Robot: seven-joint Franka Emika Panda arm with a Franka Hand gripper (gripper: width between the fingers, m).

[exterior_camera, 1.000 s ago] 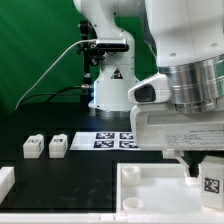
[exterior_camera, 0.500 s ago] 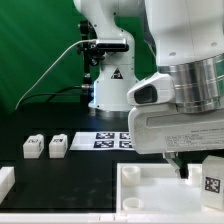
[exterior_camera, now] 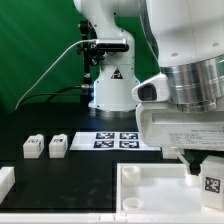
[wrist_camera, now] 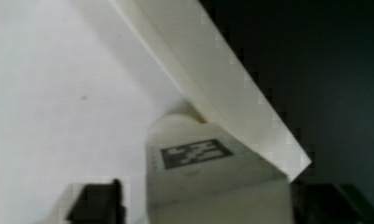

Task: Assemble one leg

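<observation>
My gripper (exterior_camera: 203, 163) is at the exterior view's right, low over the large white tabletop panel (exterior_camera: 150, 192). It is closing on a leg (exterior_camera: 212, 181), a chunky white block with a square black-and-white tag facing the camera. In the wrist view the same leg (wrist_camera: 210, 170) sits between my two dark fingers (wrist_camera: 99, 202), with its tag showing, and the panel's raised white edge (wrist_camera: 219, 70) runs just past it. Two more legs (exterior_camera: 33, 147) (exterior_camera: 58, 145) stand side by side on the black table at the exterior view's left.
The marker board (exterior_camera: 118, 140) lies flat behind the panel. Another white part (exterior_camera: 5, 181) is cut off at the exterior view's lower left edge. The arm's base (exterior_camera: 108, 80) and its cables stand at the back.
The gripper and the leg have stayed in place over the panel's right side. Nothing else has moved either.
</observation>
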